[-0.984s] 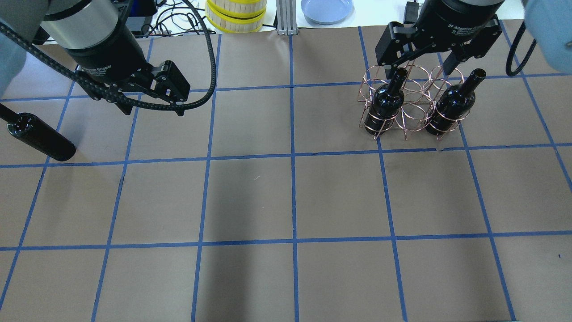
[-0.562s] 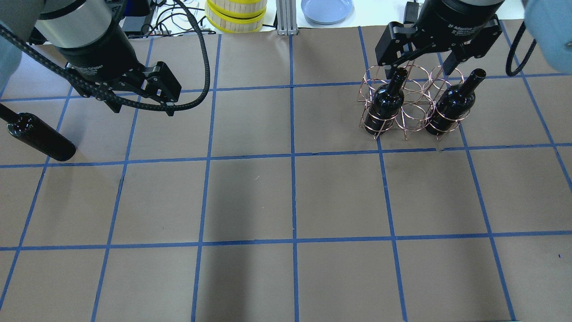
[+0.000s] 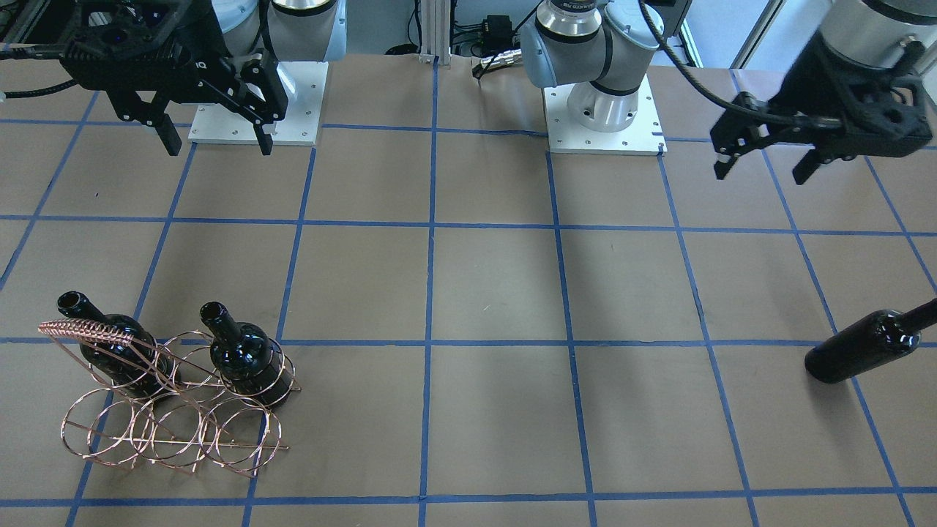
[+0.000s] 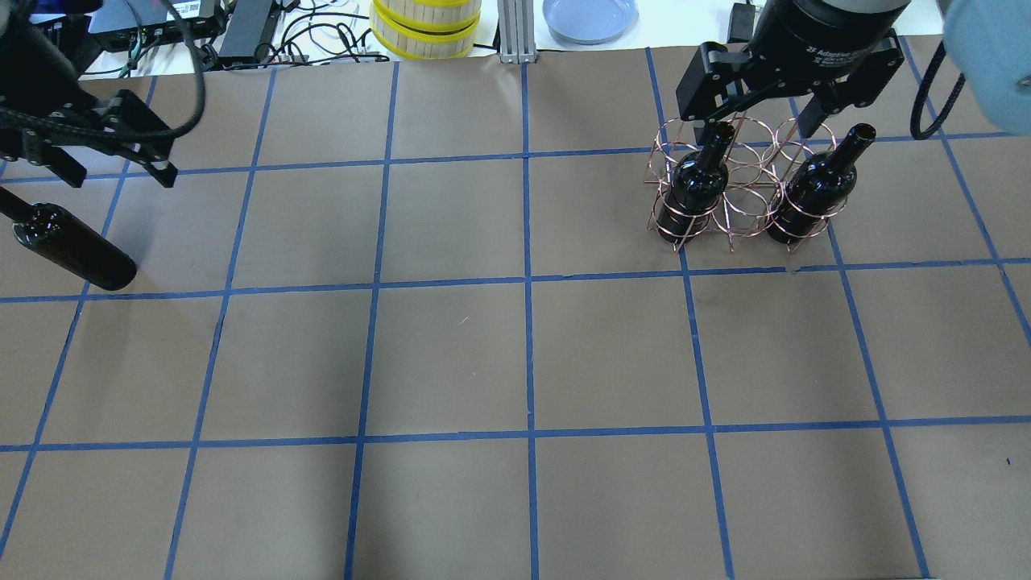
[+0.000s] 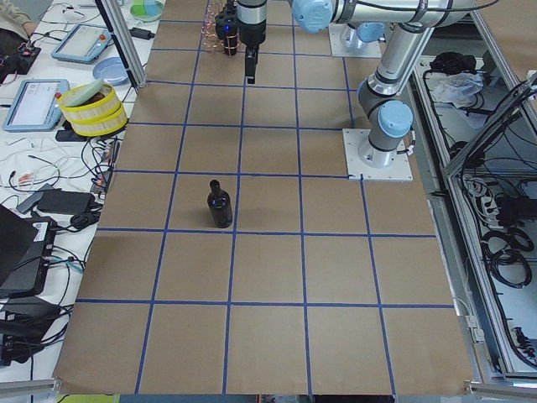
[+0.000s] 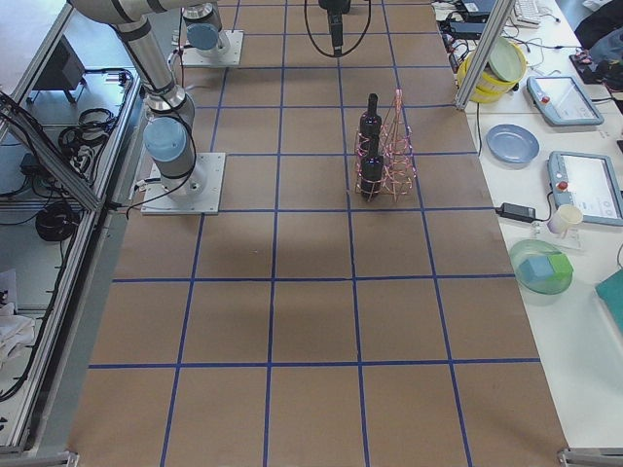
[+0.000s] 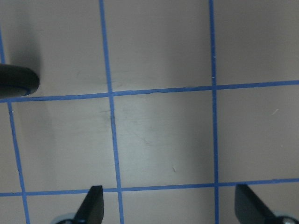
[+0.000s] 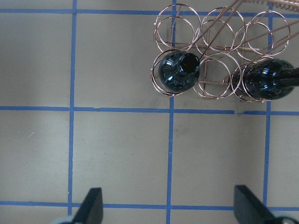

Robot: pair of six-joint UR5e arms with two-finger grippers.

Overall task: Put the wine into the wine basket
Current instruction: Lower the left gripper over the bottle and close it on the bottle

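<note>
Starting w/ the front-facing view: the wine [image 3: 864, 351] stands alone at the robot's left end of the bench [image 3: 498, 293], well apart from the wine basket [image 3: 172, 428] at the right end. Left hand [image 3: 761, 174] hangs above it, toward the robot, fingers spread, holding nothing. Right hand [image 3: 219, 146] also spread and empty, up on the robot side of the basket. Bottle's neck tip is cut off by the frame edge.

Overhead: wine [image 4: 72, 250] looks laid over, but that's prob. lens lean; neck runs off-frame too. Two other bottles [image 4: 693, 189] sit in the basket's robot-side row, at its ends.

Left side view: wine [image 5: 221, 208] reads as upright, neck up. Hands too small to judge.

Right side view: basket [image 6: 384, 146] w/ both bottles upright; wine out of frame, as far as I can tell.

Left wrist: fingertips [image 7: 93, 207] wide apart, bare bench btwn them; only a dark sliver of wine [image 7: 16, 79] at the frame edge, so not yet lined up.

Right wrist: four rings [image 8: 219, 28] empty incl. the one btwn the two bottles; handle bar [image 8: 282, 3] cut off at top.

Handling, my guess: glass, so rigid, heavyish, glossy-slick and breakable. Best hold prob. the neck just under the lip, from above: ridge stops slip, and fingers stay clear of the thin wire when lowering it straight into a ring.
</note>
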